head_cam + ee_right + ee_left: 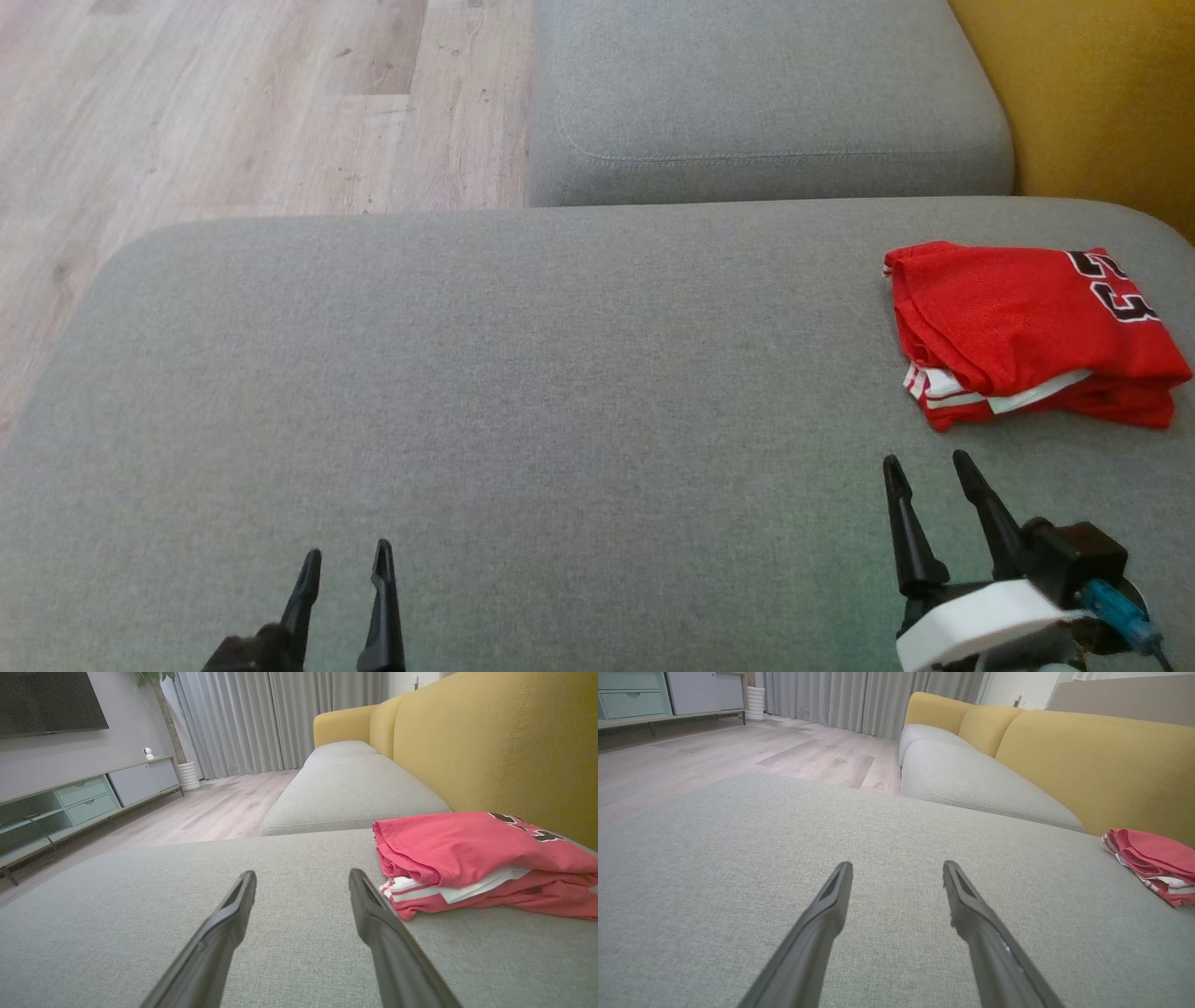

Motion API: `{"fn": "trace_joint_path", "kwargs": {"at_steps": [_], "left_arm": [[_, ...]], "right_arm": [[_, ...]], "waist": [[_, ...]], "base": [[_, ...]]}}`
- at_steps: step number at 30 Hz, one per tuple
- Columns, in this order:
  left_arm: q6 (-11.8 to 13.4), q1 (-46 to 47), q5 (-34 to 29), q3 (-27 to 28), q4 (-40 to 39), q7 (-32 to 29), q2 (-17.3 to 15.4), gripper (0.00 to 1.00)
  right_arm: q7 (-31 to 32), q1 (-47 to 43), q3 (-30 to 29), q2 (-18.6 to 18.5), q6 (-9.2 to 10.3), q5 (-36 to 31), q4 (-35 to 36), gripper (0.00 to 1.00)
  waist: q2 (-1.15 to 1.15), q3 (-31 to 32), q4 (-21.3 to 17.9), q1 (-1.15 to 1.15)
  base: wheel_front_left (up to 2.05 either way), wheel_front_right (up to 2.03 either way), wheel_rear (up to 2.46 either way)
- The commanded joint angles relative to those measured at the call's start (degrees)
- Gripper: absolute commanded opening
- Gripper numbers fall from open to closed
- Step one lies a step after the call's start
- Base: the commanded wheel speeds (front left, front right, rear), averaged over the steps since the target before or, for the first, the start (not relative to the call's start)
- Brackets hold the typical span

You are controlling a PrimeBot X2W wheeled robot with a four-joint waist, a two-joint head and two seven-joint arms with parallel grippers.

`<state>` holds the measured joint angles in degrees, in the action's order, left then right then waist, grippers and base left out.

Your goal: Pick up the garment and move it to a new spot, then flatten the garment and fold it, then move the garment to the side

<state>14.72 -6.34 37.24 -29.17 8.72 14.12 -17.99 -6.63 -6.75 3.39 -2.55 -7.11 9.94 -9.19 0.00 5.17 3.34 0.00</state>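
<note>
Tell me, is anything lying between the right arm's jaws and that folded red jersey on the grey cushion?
Nothing visible does. Only bare grey fabric sofa cushion lies between the right arm's open jaws and the folded red mesh jersey with white trim, which sits just ahead and slightly to their right.

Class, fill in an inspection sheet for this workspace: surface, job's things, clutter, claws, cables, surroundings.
Surface: grey sofa cushion, smooth.
Job's things: red jersey, folded, lying at the cushion's right side near the yellow backrest.
Clutter: nothing seen.
Claws: left claw open, holding nothing; right claw open, holding nothing, just short of the jersey.
Cables: blue plug with a thin lead at the right wrist.
Surroundings: wood floor, grey curtains, low cabinet.
</note>
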Motion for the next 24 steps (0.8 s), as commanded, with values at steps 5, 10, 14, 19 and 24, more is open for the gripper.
{"fn": "trace_joint_path", "kwargs": {"at_steps": [5,10,14,19,24], "left_arm": [[0.0,0.0,0.2,-0.2,0.8,0.0,0.2,0.0],[-0.5,-0.3,1.5,0.2,2.4,-0.4,1.0,0.0],[-1.2,0.1,3.3,1.3,2.5,-1.0,1.4,0.0],[-1.9,0.5,5.1,2.4,2.6,-1.7,1.8,0.0],[-2.8,1.1,7.3,3.8,2.8,-2.4,2.4,0.0]], "right_arm": [[0.1,-0.1,0.0,0.0,0.01,0.2,-1.4,0.0],[0.2,-0.5,0.0,-0.1,0.01,2.2,-3.4,0.0],[0.5,-0.1,-0.2,-0.2,0.0,5.0,-3.4,0.0],[0.8,0.4,-0.4,-0.4,-0.01,7.7,-3.5,0.0],[1.2,1.0,-0.6,-0.5,-0.03,11.2,-3.6,0.0]], "waist": [[0.0,0.1,-0.1,0.0],[0.0,-0.1,-0.2,0.0],[0.0,-0.3,-0.3,0.0],[0.0,-0.4,-0.4,0.0],[0.0,-0.6,-0.5,0.0]], "base": [[0.0,0.0,0.0],[0.0,0.0,0.0],[0.0,0.0,0.0],[0.0,0.0,0.0],[0.0,0.0,0.0]]}}
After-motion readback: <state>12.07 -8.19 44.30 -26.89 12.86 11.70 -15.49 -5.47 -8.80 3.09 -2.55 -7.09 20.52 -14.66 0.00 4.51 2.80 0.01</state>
